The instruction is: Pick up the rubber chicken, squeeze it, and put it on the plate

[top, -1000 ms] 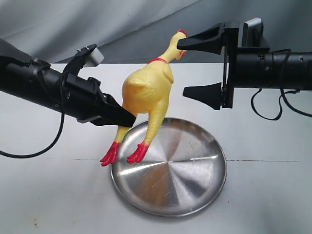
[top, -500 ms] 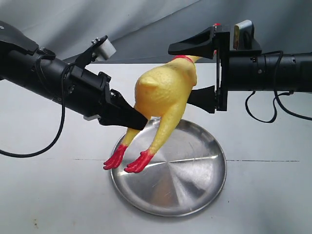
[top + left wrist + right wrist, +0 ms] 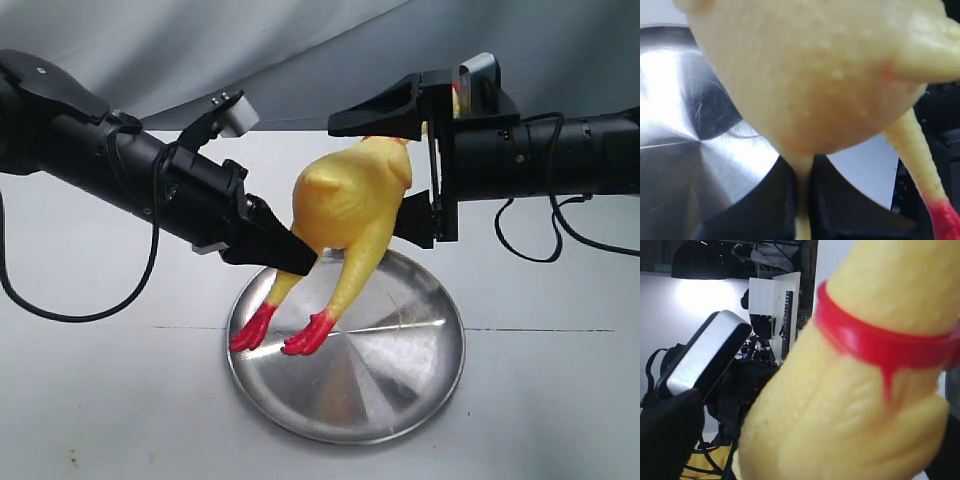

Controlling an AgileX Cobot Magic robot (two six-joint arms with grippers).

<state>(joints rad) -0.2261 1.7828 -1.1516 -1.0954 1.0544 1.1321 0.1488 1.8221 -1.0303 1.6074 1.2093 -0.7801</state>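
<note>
The yellow rubber chicken (image 3: pixel 355 200) hangs feet-down over the left part of the steel plate (image 3: pixel 400 365), its red feet (image 3: pixel 308 337) just above the plate. My left gripper (image 3: pixel 292 256) is shut on one thin leg; the left wrist view shows that leg (image 3: pixel 802 200) pinched between the black fingers under the plump body (image 3: pixel 805 75). My right gripper (image 3: pixel 375 175) is open and straddles the chicken's upper body, one finger above it and one below. The chicken's head is mostly hidden behind that gripper. The red neck band (image 3: pixel 880 345) shows in the right wrist view.
The plate (image 3: pixel 680 125) lies on a white table (image 3: pixel 110 400) in front of a grey backdrop (image 3: pixel 280 50). The left arm's wrist camera (image 3: pixel 705 360) shows close behind the chicken in the right wrist view. Black cables (image 3: pixel 540 235) hang from both arms.
The left arm has carried the chicken to the right and lower over the plate. The right gripper has slid left, still open, so the chicken's upper body now sits between its fingers.
</note>
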